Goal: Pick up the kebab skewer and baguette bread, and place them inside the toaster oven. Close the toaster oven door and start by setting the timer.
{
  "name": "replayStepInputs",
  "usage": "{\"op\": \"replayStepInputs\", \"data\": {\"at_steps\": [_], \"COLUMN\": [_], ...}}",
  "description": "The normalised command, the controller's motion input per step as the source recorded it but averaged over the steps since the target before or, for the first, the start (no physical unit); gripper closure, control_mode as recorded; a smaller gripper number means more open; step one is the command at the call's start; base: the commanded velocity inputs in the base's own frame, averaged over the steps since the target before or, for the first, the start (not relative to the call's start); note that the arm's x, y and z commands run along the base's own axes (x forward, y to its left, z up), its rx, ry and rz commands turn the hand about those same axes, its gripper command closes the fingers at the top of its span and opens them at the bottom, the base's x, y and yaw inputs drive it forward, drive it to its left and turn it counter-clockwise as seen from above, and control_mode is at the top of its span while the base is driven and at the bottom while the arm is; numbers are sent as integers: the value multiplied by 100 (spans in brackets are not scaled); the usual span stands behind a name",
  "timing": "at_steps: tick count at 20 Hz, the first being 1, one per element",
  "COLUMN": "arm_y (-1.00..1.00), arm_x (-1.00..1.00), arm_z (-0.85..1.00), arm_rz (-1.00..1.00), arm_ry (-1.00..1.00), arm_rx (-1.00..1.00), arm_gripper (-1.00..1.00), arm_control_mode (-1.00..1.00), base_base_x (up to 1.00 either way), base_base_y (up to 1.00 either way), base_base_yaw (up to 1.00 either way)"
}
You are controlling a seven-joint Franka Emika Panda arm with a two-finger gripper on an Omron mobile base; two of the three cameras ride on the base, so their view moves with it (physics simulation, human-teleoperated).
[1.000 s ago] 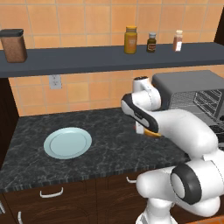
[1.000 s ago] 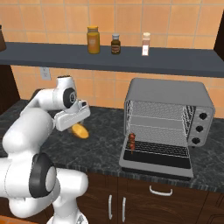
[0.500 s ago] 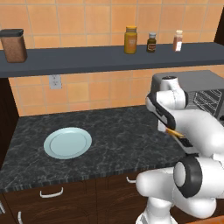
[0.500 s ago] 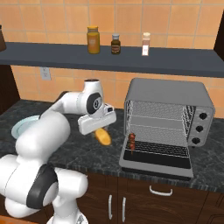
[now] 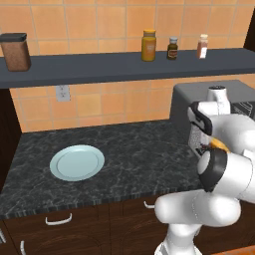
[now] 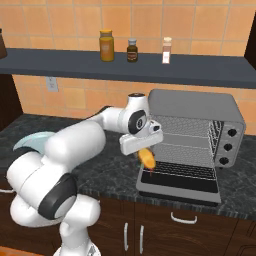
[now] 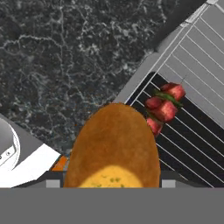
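The claw [image 6: 145,152] grasps the golden-orange oval baguette bread [image 7: 113,146] at the open grey metal toaster oven [image 6: 197,135], above the red-brown chunked kebab skewer [image 7: 164,107] on its wire rack.

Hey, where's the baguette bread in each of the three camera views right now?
Left base view: baguette bread at right middle, a small orange bit showing past the arm.
Right base view: baguette bread centre, below the wrist, at the toaster oven's open front.
Hand view: baguette bread bottom centre, large.
Shared landmark: the toaster oven.
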Motion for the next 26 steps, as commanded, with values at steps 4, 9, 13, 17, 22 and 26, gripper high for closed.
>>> {"op": "replayStepInputs", "data": {"at_steps": [4, 9, 13, 17, 22, 26], "arm_y": [-89, -73, -18, -9, -23, -4], "arm_x": [28, 27, 20, 6, 40, 28], "arm_z": [0, -1, -24, -36, -5, -17], "arm_rz": [-7, -2, 0, 0, 0, 0], "arm_ry": [-2, -6, -17, -21, -9, -6], "arm_rx": [3, 9, 13, 7, 0, 0], "arm_gripper": [100, 100, 100, 100, 100, 100], "arm_control_mode": [-100, -100, -100, -100, -100, -100], "base_base_x": [0, 0, 0, 0, 0, 0], "base_base_y": [0, 0, 0, 0, 0, 0], "base_base_yaw": [0, 0, 0, 0, 0, 0]}}
